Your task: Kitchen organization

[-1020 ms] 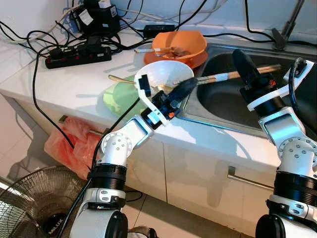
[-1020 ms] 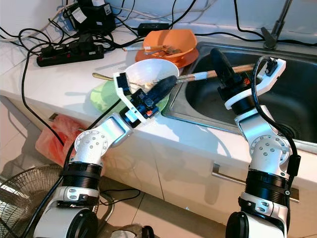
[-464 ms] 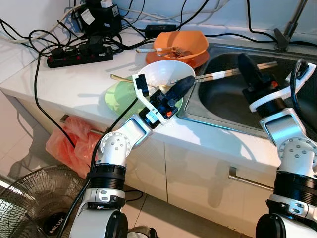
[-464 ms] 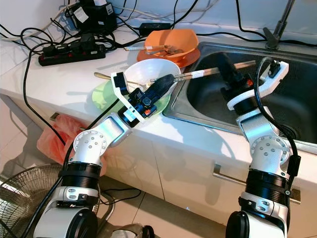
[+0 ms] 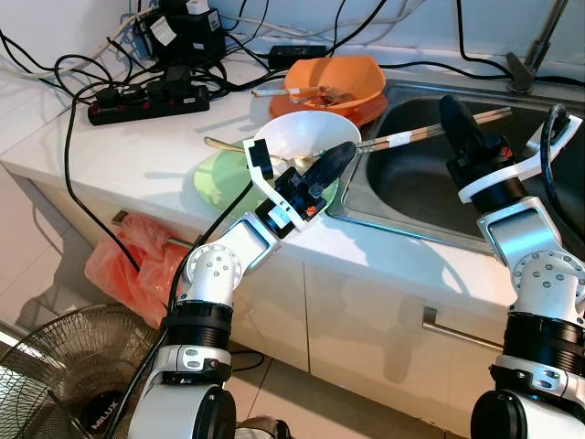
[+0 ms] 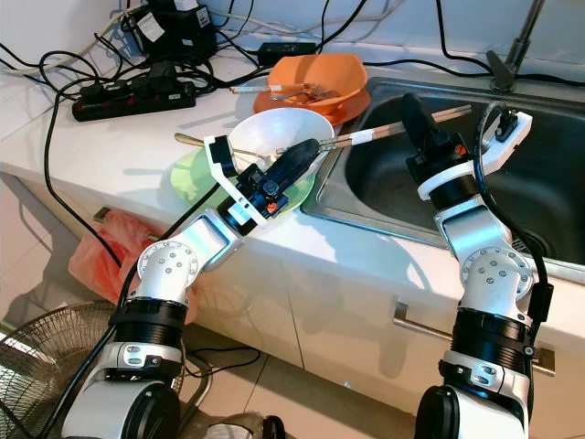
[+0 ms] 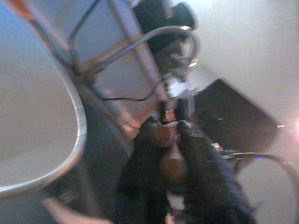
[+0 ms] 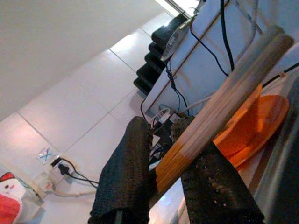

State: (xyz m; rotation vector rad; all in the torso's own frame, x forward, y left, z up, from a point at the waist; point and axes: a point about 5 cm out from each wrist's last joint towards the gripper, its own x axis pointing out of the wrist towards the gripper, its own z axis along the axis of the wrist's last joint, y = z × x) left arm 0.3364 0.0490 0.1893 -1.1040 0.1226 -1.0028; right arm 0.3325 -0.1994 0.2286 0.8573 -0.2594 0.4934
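1. Two chopsticks (image 5: 430, 133), held as one pair, lie across the sink's (image 5: 411, 197) near corner, one end over the white bowl (image 5: 306, 137) and the other nipped between the nearly closed fingers of the right claw (image 5: 454, 114) above the basin

2. The step in hand looks like carrying the chopsticks off the dishes; the next move seems to call for lowering them into the sink and letting go

3. One white bowl sits on one green plate (image 5: 219, 178), just beside the sink on the table (image 5: 137, 151)

4. The left claw (image 5: 334, 160) hovers at the white bowl's sink-side rim, fingers pressed together on the chopsticks near their bowl-side end

5. One orange bowl (image 5: 331, 82) on an orange plate stands behind the white bowl, beside the sink, with utensils in it

6. One black power strip (image 5: 146, 96) lies farthest from the sink
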